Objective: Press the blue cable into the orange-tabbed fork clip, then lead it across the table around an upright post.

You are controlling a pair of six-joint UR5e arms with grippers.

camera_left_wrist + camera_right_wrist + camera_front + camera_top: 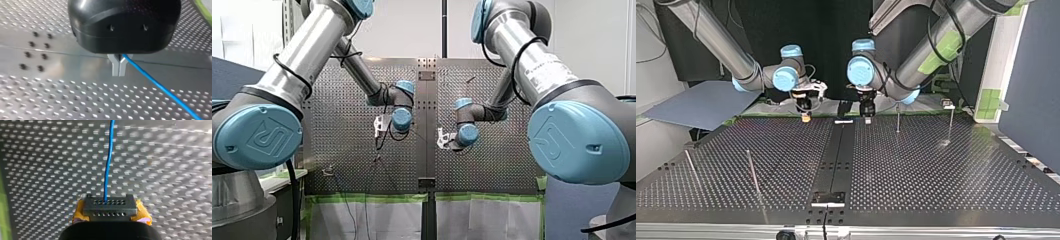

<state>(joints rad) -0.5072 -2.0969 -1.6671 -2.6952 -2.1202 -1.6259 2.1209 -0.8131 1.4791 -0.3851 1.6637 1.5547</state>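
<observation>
Front view: our left claw (pixel 381 127) and right claw (pixel 443 140) hang over the tabletop (pixel 342 150). Top view: we count four upright posts (pixel 753 172). Left wrist view: our left claw pinches the one blue cable (pixel 162 90). Right wrist view: our right claw holds the orange-tabbed fork clip.

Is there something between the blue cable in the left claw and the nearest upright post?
Nothing visible stands between. My left claw, shut on the blue cable, hangs beside the nearest upright post in the top view; only bare perforated table lies between them.
</observation>
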